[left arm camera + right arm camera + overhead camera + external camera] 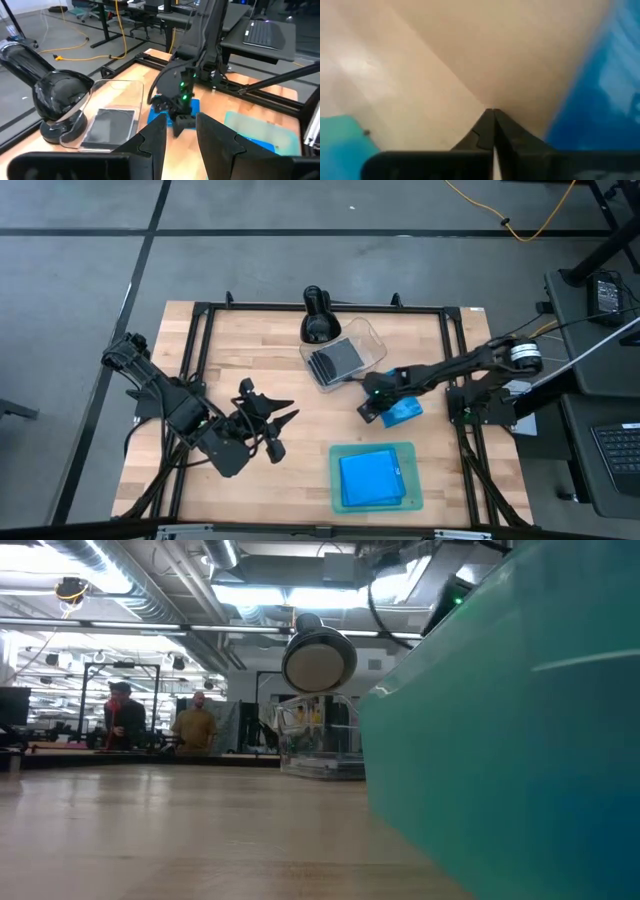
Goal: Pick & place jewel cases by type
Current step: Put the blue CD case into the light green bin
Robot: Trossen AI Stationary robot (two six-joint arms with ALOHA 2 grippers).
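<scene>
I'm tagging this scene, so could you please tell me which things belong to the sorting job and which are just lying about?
Belonging to the job:
- blue cases in teal tray
- loose blue case beside right pincer
- black disc cases in clear tub

Lying about:
- black stand
- yellow cable

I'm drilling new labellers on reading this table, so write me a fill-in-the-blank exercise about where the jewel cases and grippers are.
1. The black-and-clear disc cases lie in the clear plastic ____.
2. Blue cases lie stacked in the translucent ____ tray.
3. One bright blue rectangular case lies on the wooden table beside the ____ gripper.
4. The left gripper, holding nothing, has its fingers ____.

Missing words: tub; teal; right; open
</scene>
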